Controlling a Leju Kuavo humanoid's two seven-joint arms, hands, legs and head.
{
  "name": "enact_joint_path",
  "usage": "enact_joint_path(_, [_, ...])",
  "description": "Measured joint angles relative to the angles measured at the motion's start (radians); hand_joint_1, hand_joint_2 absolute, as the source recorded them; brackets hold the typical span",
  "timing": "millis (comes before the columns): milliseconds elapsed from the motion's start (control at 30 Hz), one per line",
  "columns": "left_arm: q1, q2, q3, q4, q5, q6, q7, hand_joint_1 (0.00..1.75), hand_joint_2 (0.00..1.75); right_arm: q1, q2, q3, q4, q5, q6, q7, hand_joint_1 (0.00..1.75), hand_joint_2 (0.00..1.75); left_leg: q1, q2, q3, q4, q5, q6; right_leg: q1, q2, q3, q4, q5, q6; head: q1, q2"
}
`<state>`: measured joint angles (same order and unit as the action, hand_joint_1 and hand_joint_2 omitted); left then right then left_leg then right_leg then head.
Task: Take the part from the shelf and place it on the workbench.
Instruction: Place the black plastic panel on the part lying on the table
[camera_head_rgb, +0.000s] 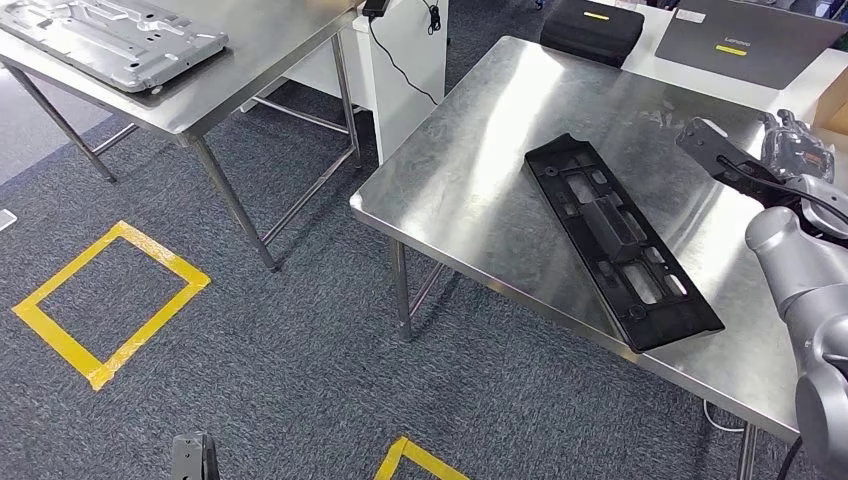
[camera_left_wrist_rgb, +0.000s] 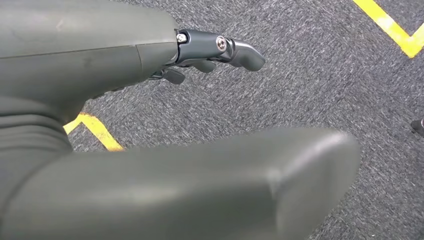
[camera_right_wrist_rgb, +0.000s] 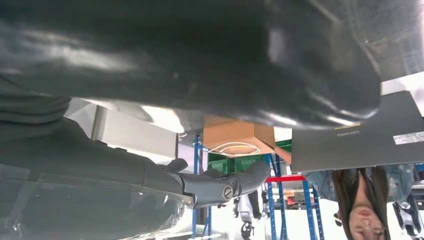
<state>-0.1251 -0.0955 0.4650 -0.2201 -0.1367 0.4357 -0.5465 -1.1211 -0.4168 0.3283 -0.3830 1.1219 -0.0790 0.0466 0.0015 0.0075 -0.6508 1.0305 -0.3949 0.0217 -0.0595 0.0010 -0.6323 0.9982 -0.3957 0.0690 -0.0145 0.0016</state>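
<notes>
Part (camera_head_rgb: 620, 240), a long black slotted plastic strip, lies flat on steel bench (camera_head_rgb: 480, 170), left of the empty, spread right hand (camera_head_rgb: 745, 150).

Second steel table (camera_head_rgb: 190, 105) stands well apart from the dark laptop (camera_head_rgb: 750, 40), across the grey carpet (camera_head_rgb: 300, 380). A grey metal plate (camera_head_rgb: 110, 35) lies on it. Black case (camera_head_rgb: 592, 28) sits just beside the laptop. Cardboard box (camera_right_wrist_rgb: 235, 132) near the laptop. Yellow tape square (camera_head_rgb: 108, 300) marks the carpet, far from the laptop. A person (camera_right_wrist_rgb: 365, 200) stands beyond the laptop.
</notes>
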Motion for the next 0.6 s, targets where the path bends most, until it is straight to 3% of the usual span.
enact_joint_path(100, [0.000,0.001,0.000,0.000,-0.002,-0.001,0.001,0.00,0.00,-0.009,0.001,0.001,0.000,0.004,0.000,0.003,0.00,0.00,-0.001,0.000,-0.006,0.006,-0.002,0.008,0.000,0.000,0.001,-0.002,0.002,0.007,0.000,0.000])
enact_joint_path(200, [0.000,0.001,0.000,0.000,-0.007,-0.001,0.002,0.00,0.00,-0.013,0.000,0.002,0.000,0.008,-0.002,0.004,0.00,0.00,0.001,0.002,0.006,-0.017,0.012,0.027,0.004,0.000,-0.001,-0.008,0.002,0.018,0.001,0.000])
enact_joint_path(267, [-0.001,0.000,0.000,0.000,-0.008,-0.001,0.002,0.00,0.00,-0.016,-0.002,0.003,0.000,0.009,-0.002,0.004,0.00,0.00,0.006,0.005,0.017,-0.040,0.026,0.042,0.007,-0.001,-0.031,0.060,-0.040,0.007,0.004,0.000])
enact_joint_path(333, [-0.001,-0.001,0.000,0.000,-0.009,-0.001,0.002,0.00,0.00,-0.017,-0.006,0.004,0.002,0.009,-0.003,0.004,0.00,0.00,0.004,0.006,0.015,-0.042,0.031,0.046,0.011,0.000,-0.085,0.194,-0.105,-0.003,0.005,0.000])
enact_joint_path(400, [0.000,-0.002,0.000,0.000,-0.009,-0.001,0.003,0.00,0.00,-0.014,-0.008,0.007,0.005,0.009,-0.004,0.004,0.00,0.00,0.003,0.006,0.011,-0.041,0.033,0.045,0.014,0.000,-0.108,0.263,-0.130,0.004,0.005,0.000])
enact_joint_path(433, [0.000,-0.003,0.000,0.000,-0.009,-0.001,0.003,0.00,0.00,-0.014,-0.008,0.008,0.005,0.009,-0.004,0.004,0.00,0.00,0.003,0.006,0.009,-0.040,0.035,0.043,0.015,-0.001,-0.090,0.239,-0.120,0.013,0.005,0.000])
enact_joint_path(500, [0.000,-0.004,0.000,0.000,-0.009,-0.001,0.004,0.00,0.00,-0.015,-0.008,0.010,0.006,0.009,-0.007,0.004,0.00,0.00,0.004,0.006,0.001,-0.032,0.036,0.036,0.011,-0.007,-0.008,0.106,-0.084,0.030,0.005,0.000])
enact_joint_path(567, [0.000,-0.003,0.000,0.000,-0.009,-0.001,0.004,0.00,0.00,-0.017,-0.008,0.010,0.006,0.009,-0.010,0.004,0.00,0.00,0.002,0.006,-0.009,-0.018,0.034,0.024,0.019,-0.008,0.050,0.017,-0.058,0.028,0.006,0.000])
enact_joint_path(600, [0.000,-0.002,0.000,0.000,-0.009,-0.001,0.004,0.00,0.00,-0.018,-0.008,0.011,0.006,0.009,-0.011,0.004,0.00,0.00,0.000,0.005,-0.013,-0.011,0.032,0.018,0.023,-0.006,0.056,0.008,-0.056,0.017,0.004,0.000])
